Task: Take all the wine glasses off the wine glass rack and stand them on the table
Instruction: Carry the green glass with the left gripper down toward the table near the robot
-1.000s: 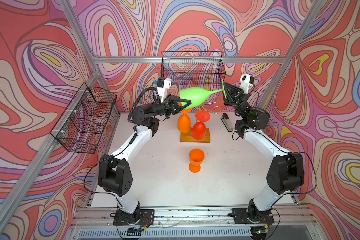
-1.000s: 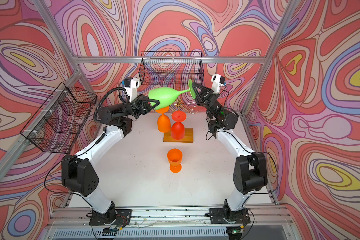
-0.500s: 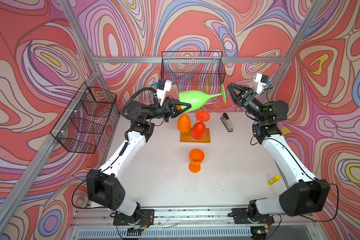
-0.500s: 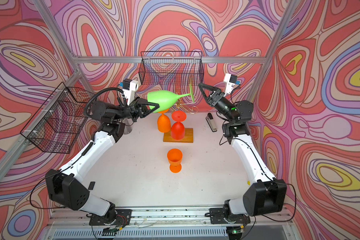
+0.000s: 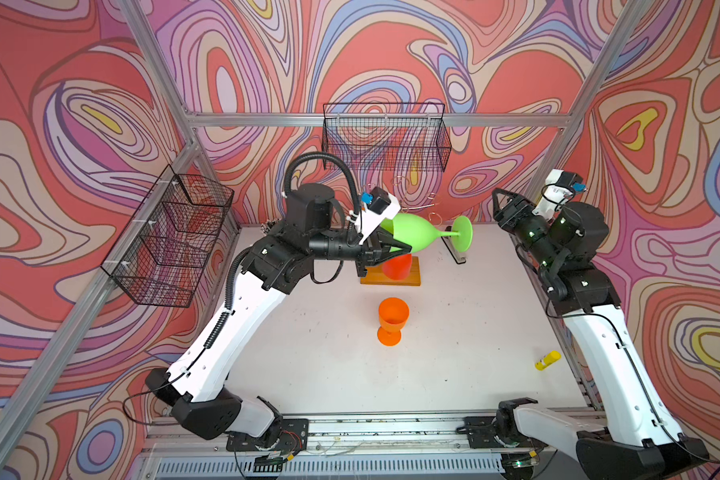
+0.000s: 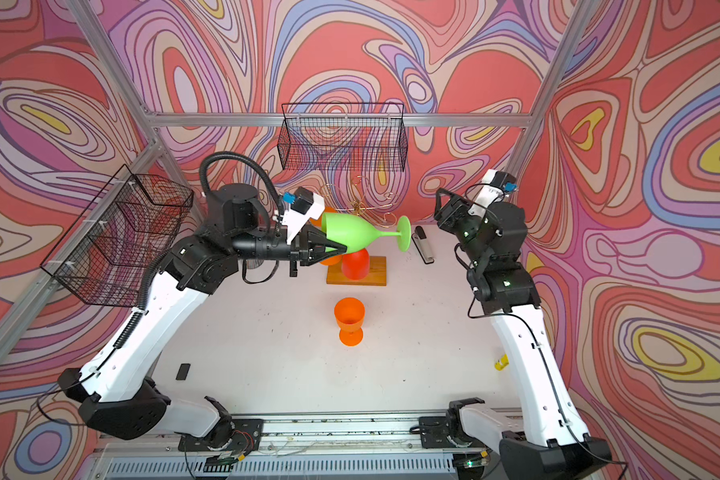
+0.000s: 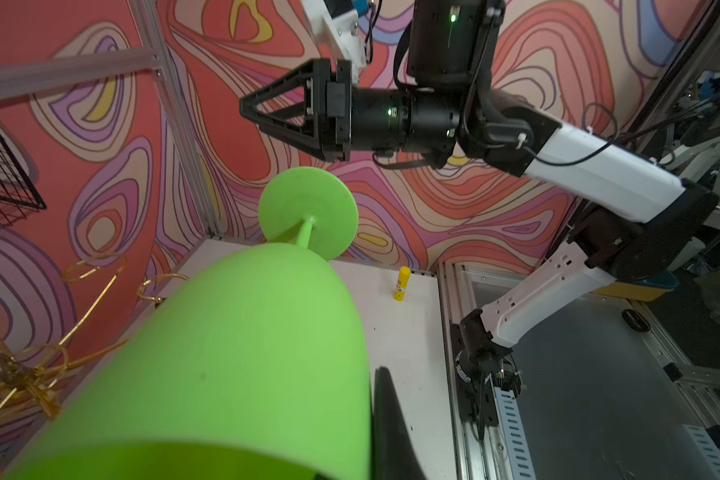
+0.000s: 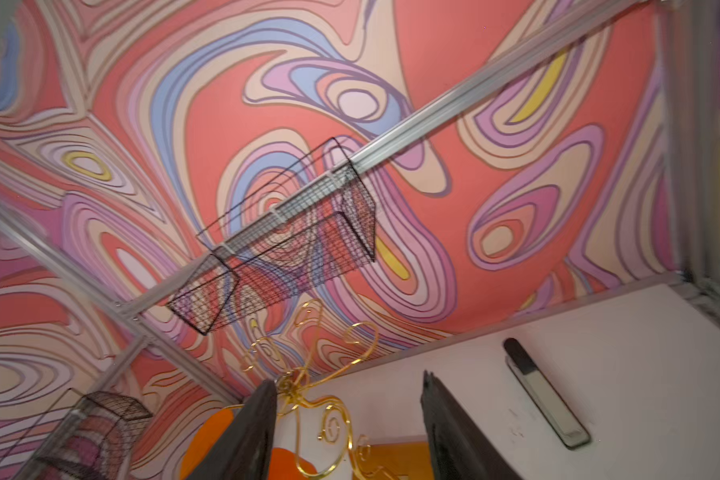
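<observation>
Left tool [image 6: 341,249] is clamped on the lime-green plastic wine glass [image 6: 352,232], gripping at the rim end of the bowl. In the left wrist view we see one black finger [image 7: 387,419] flat against the outside of the bowl. The second finger is hidden, so we can't tell where it sits.

The glass is in the air, lying on its side, with the rim toward the left tool and the round foot toward the right arm. In both top views it hangs over the wine glass rack [image 5: 391,281], a thin gold wire tree with curled hooks on a honey-coloured wooden base. Stem and foot are in free air. The nearest gold curl is just beside the bowl; we can't tell if they touch.

Right tool [image 8: 348,378] is at a medium gap, gripping nothing. Through the gap we see the gold hooks. In both top views it sits up near the back right corner, apart from the glass foot.

At the rack, we see a red plastic glass [image 6: 355,266] with its bowl over the base. An orange plastic glass [image 6: 329,261] is mostly hidden behind the left tool.

On the white table [image 5: 329,365]:
- An orange plastic goblet [image 5: 393,318] stands upright in front of the rack, apart from it.
- A black-and-grey stapler-like bar [image 5: 457,251] lies flat just right of the rack.
- A small yellow stick [image 5: 547,360] stands upright near the right arm.

We also see two black wire mesh baskets [image 5: 385,137], one on the back wall and one on the left wall.
</observation>
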`<state>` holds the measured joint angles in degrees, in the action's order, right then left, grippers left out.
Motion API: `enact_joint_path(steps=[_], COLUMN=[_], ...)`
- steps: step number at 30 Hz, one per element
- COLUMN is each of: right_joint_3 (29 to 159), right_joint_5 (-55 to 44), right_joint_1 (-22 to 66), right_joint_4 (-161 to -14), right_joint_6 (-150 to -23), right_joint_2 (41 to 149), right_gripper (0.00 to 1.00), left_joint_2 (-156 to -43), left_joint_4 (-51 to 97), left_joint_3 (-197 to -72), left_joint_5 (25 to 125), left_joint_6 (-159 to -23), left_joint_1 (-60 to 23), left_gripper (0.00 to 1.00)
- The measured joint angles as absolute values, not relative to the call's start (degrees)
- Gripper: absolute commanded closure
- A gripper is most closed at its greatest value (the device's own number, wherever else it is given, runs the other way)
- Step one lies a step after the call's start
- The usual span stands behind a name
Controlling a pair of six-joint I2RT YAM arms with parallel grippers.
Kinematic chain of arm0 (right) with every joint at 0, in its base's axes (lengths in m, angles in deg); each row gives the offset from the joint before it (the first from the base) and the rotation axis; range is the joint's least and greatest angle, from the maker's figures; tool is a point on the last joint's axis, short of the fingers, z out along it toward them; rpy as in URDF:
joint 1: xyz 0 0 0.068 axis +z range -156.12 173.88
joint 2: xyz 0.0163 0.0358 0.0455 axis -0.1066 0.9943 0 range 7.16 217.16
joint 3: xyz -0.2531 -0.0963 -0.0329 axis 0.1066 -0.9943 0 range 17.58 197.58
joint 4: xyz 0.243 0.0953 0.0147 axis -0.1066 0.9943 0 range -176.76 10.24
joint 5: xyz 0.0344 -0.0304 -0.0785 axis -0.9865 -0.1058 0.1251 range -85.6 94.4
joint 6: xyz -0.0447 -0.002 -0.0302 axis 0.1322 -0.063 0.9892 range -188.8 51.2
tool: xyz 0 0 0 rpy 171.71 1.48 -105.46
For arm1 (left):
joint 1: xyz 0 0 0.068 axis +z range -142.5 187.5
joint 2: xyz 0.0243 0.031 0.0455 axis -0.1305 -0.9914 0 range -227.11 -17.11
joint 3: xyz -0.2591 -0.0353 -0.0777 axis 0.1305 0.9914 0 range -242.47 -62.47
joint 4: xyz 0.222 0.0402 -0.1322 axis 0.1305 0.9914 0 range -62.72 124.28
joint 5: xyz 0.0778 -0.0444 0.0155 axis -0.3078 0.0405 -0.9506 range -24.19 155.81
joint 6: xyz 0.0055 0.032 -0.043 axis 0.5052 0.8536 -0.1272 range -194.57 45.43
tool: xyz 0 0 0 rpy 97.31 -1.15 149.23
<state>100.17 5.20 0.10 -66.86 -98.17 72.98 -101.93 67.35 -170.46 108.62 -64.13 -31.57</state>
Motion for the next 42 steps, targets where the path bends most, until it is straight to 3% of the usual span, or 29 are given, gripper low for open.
enact_joint_path(steps=[6, 15, 30, 42], right_joint_3=[99.6, 96.2, 90.3, 89.7], right_joint_5=[16.2, 25.1, 34.1, 34.6], right_joint_1=[0.1, 0.1, 0.1, 0.1], right_joint_4=[-61.0, -60.4, -63.7, -64.5], right_joint_6=[-94.6, -92.9, -92.2, -92.3], right_joint_2=[71.7, 67.9, 62.8, 63.3], right_gripper=[0.38, 0.36, 0.35, 0.34], left_joint_2=[-108.8, -119.9, -139.6, -149.3], left_joint_4=[81.1, 91.4, 100.9, 105.1], left_joint_3=[-175.4, -181.9, -195.4, -202.8], left_joint_5=[95.6, 79.9, 67.2, 62.5], left_joint_6=[-56.3, -52.9, -50.4, -49.7], left_joint_1=[-40.8, -49.5, -56.4, -57.2], left_gripper=[1.0, 1.0, 1.0, 1.0])
